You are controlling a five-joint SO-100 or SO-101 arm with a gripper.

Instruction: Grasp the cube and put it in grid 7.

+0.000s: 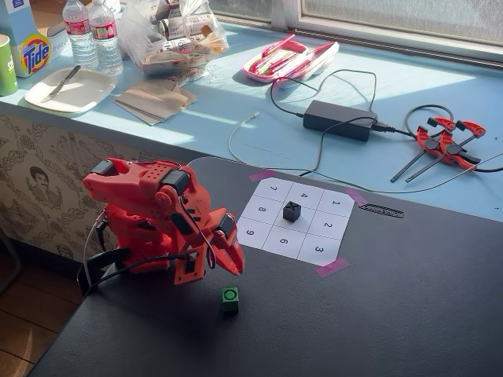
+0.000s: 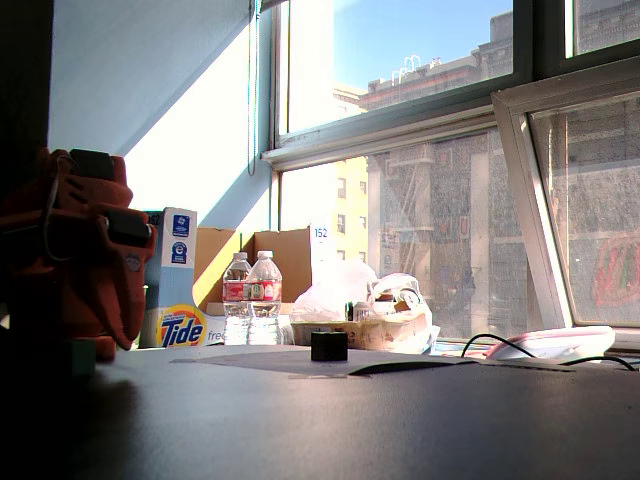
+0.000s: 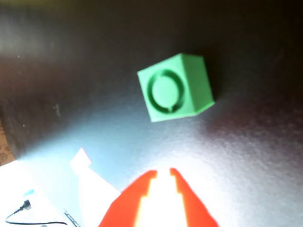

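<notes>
Nearest, on the dark table (image 1: 409, 298): the cube (image 1: 229, 298), bright green with a ring mark on its top face, standing free and upright, well short of the paper grid. The wrist view shows it (image 3: 175, 88) alone on the bare surface, untouched.

Just behind it and to the left in a fixed view: the red arm (image 1: 149, 220), folded low, its gripper (image 1: 233, 265) pointing down toward the cube but apart from it. In the wrist view the two red fingertips (image 3: 147, 182) stand close together with only a narrow slit between them, nothing held.

Further back: the white numbered grid (image 1: 295, 221), taped at its corners with purple tape (image 1: 331, 267). The black cube (image 1: 291, 210), marked X, sits on the centre cell. Grid 7 (image 1: 271, 189) is the far-left corner cell in this view, bare.

Beyond, on the blue sill: a black power brick (image 1: 339, 119) with cables, red clamps (image 1: 448, 141), a pink tray (image 1: 287, 59), water bottles (image 1: 93, 33), a white plate (image 1: 69, 89) and a Tide box (image 1: 31, 51).
</notes>
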